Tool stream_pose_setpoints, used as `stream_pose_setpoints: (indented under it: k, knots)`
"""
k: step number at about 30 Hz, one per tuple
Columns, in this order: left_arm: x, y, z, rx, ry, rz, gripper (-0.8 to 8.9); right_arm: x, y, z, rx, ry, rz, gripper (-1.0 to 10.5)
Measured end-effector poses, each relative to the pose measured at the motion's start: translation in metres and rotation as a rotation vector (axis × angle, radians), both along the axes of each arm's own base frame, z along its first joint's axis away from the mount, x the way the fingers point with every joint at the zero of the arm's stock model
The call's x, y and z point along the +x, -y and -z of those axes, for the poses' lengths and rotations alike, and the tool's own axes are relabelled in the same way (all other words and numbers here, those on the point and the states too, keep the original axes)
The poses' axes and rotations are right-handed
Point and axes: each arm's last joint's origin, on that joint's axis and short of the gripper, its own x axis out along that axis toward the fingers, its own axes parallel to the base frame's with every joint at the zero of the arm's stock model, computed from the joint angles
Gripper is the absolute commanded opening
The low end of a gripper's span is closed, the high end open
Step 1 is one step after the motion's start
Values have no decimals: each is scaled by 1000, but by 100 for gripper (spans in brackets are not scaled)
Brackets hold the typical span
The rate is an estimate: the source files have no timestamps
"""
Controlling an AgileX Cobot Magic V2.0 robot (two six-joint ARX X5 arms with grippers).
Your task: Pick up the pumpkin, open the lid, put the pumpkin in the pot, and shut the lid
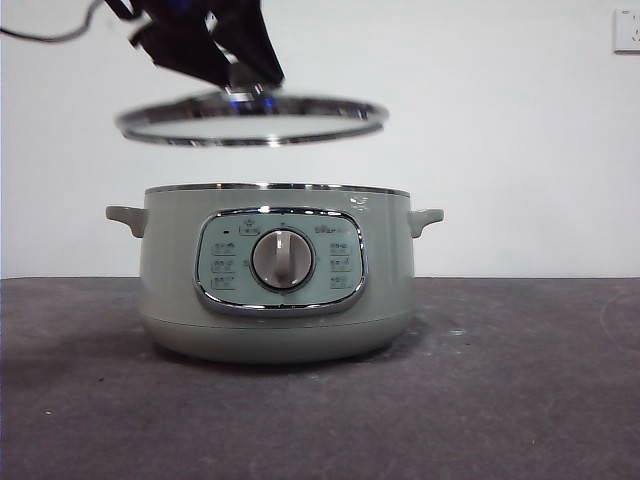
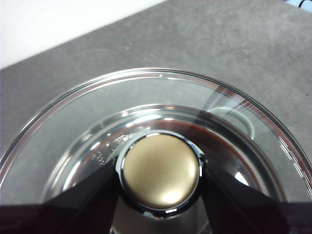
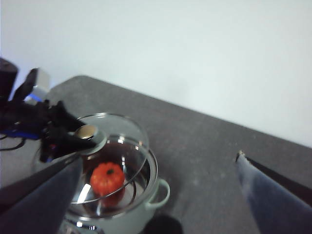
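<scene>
My left gripper is shut on the knob of the glass lid. It holds the lid level in the air a short way above the sage-green pot. The lid hangs slightly to the left of the pot's centre. In the right wrist view the orange pumpkin sits inside the pot, under the raised lid. My right gripper is open and empty, high above the table and off to the side of the pot. The front view does not show the pumpkin.
The pot stands in the middle of a dark grey table with a white wall behind it. A wall socket is at the upper right. A cable trails at the upper left.
</scene>
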Motion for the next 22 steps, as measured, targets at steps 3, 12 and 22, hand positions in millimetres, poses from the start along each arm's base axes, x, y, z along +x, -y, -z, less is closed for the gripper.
stream_pose_setpoints:
  k: [3,12,22]
  knots:
    - [7,7,11,10,-19,8,-9,0,0,3,-21,-30,0,598]
    - [19,16,30,27,-50,14,-9,5,-4,7,-44,-63,0,598]
    - [24,19,39,44,-64,18,-9,5,-4,7,-45,-65,0,598]
